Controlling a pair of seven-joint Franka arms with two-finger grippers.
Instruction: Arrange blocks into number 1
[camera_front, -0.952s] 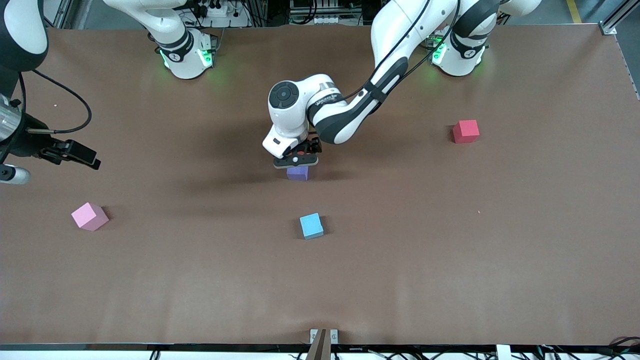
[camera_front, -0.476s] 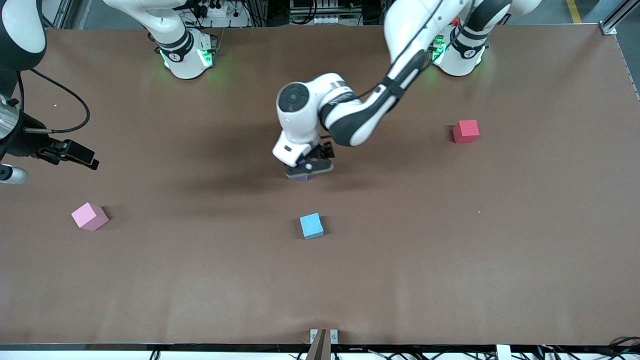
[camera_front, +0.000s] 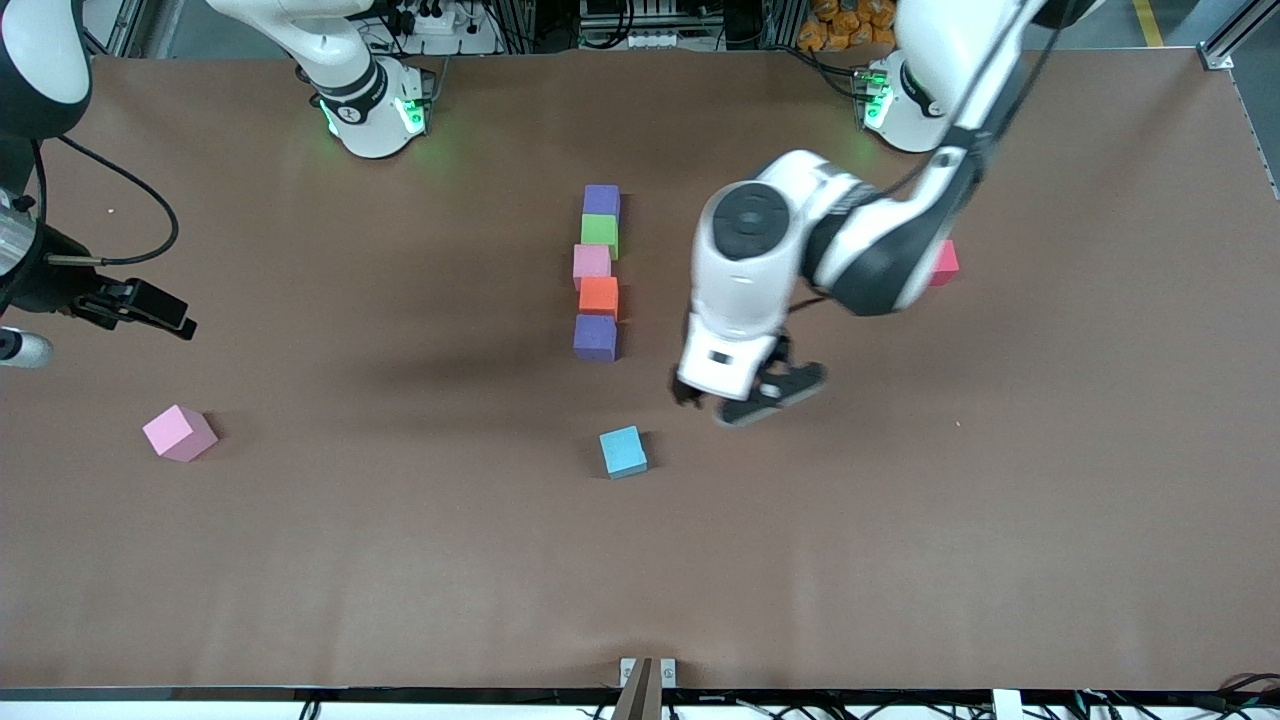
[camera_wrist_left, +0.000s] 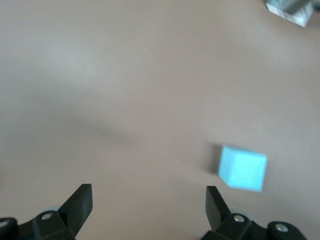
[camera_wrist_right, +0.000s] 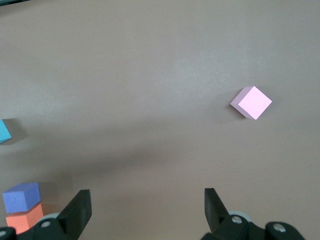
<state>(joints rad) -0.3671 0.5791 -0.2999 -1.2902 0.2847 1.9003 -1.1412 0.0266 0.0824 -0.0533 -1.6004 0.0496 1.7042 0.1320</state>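
Five blocks lie in a straight column: purple (camera_front: 601, 200), green (camera_front: 599, 231), pink (camera_front: 591, 264), orange (camera_front: 598, 296) and a second purple block (camera_front: 595, 337) at the end nearest the front camera. A light blue block (camera_front: 623, 451) (camera_wrist_left: 243, 168) lies apart, nearer the camera. A loose pink block (camera_front: 179, 432) (camera_wrist_right: 252, 102) sits toward the right arm's end. A red block (camera_front: 946, 262) shows partly past the left arm. My left gripper (camera_front: 745, 398) (camera_wrist_left: 149, 197) hangs open and empty over bare table beside the light blue block. My right gripper (camera_wrist_right: 147, 200) waits open and empty at the right arm's end.
A small metal bracket (camera_front: 648, 672) (camera_wrist_left: 290, 10) sits at the table edge closest to the front camera. A black cable (camera_front: 150, 200) loops from the right arm's hand. The two arm bases (camera_front: 372, 110) (camera_front: 905, 105) stand along the table edge farthest from the camera.
My left gripper has risen off the purple block at the column's near end and swung toward the left arm's end, uncovering the whole column. The right arm has not moved.
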